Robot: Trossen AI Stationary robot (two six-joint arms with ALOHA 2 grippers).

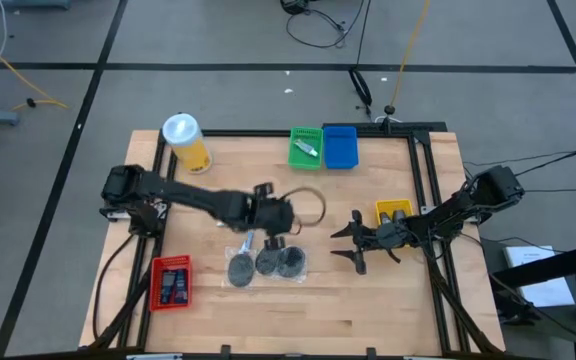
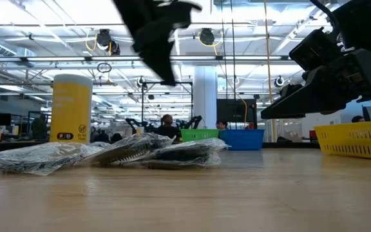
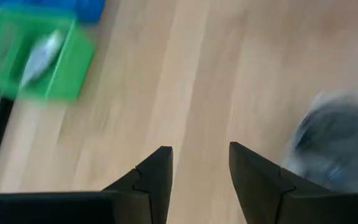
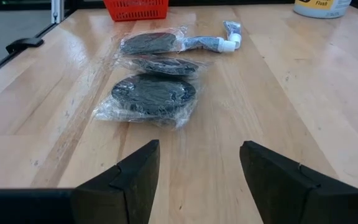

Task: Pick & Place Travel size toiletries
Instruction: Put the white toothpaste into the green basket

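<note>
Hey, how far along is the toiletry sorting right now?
Done: a pale item lies in the green tray, dark items in the red tray. In hand: nothing; the left claw is open above the table. Left: three bagged discs and two small tubes.

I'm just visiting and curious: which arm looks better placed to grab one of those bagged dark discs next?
Probably the left. Its gripper hangs just above the row of bagged discs, fingers apart and empty. The right gripper is also open but sits farther off to the side, only facing them.
</note>
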